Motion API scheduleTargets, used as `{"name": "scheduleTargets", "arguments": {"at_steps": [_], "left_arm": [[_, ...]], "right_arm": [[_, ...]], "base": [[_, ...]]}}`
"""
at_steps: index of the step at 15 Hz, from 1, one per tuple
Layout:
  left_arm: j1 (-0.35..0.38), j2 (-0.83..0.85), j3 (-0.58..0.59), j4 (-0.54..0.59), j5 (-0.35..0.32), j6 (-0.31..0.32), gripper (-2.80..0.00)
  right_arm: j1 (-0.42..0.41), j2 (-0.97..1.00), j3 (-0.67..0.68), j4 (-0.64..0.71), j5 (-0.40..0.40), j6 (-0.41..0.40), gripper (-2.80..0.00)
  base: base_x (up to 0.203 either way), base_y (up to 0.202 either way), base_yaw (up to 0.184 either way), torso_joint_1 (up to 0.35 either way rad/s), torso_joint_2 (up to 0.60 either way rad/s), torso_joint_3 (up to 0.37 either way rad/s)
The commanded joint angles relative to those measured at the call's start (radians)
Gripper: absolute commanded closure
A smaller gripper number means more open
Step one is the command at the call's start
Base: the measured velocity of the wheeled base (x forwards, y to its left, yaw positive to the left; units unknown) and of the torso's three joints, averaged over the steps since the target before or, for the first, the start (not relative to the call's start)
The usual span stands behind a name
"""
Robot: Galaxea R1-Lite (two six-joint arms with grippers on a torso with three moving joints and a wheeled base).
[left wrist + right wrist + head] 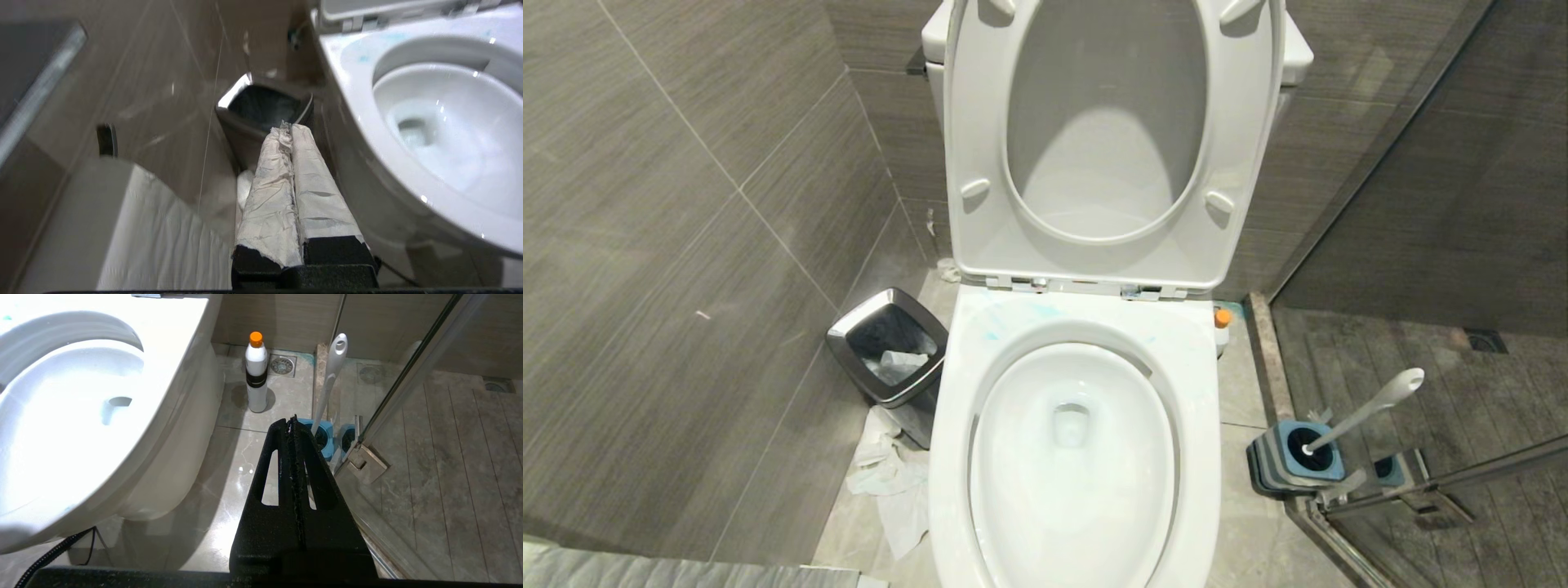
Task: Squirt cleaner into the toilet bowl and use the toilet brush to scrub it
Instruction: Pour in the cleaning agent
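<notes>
- The left side of the room is closed off by a wall of large grey-brown tiles with a fine horizontal grain.
- A small black bin with a chrome rim is set on the floor against that wall, just beside the toilet bowl; crumpled white paper is scattered on the floor in front of it.
- The left gripper is seen low beside the bowl, pointed toward the bin, its paper-wrapped fingers pressed together with nothing held.
- The toilet bowl is centred, with seat and lid raised; pale blue smears of cleaner are visible on the rear rim.
- A white bottle with an orange cap is stood upright on the light, glossy floor tiles behind the bowl on its right.
- The right gripper is held above the floor, fingers clenched on nothing.
- The toilet brush is seated, leaning, in its blue-and-grey holder, against a glass shower partition.
</notes>
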Motion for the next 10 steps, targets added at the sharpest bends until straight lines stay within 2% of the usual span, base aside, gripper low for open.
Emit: {"name": "scheduleTargets", "arguments": {"at_steps": [1, 5, 8, 10], "left_arm": [[0.000, 0.002, 0.003, 0.051, 0.012, 0.006, 0.00], [0.000, 0.002, 0.003, 0.164, 0.035, 0.003, 0.00], [0.000, 0.002, 0.003, 0.181, 0.035, -0.003, 0.00], [0.000, 0.003, 0.000, 0.185, 0.057, -0.055, 0.00]], "right_arm": [[0.000, 0.000, 0.025, -0.001, 0.000, 0.000, 0.00], [0.000, 0.000, 0.026, -0.001, 0.000, 0.000, 0.00], [0.000, 0.000, 0.026, -0.001, 0.000, 0.000, 0.00], [0.000, 0.000, 0.025, -0.001, 0.000, 0.000, 0.00]], "base": [[0.000, 0.000, 0.000, 0.000, 0.00, 0.000], [0.000, 0.000, 0.000, 0.000, 0.00, 0.000], [0.000, 0.000, 0.000, 0.000, 0.00, 0.000], [0.000, 0.000, 0.000, 0.000, 0.00, 0.000]]}}
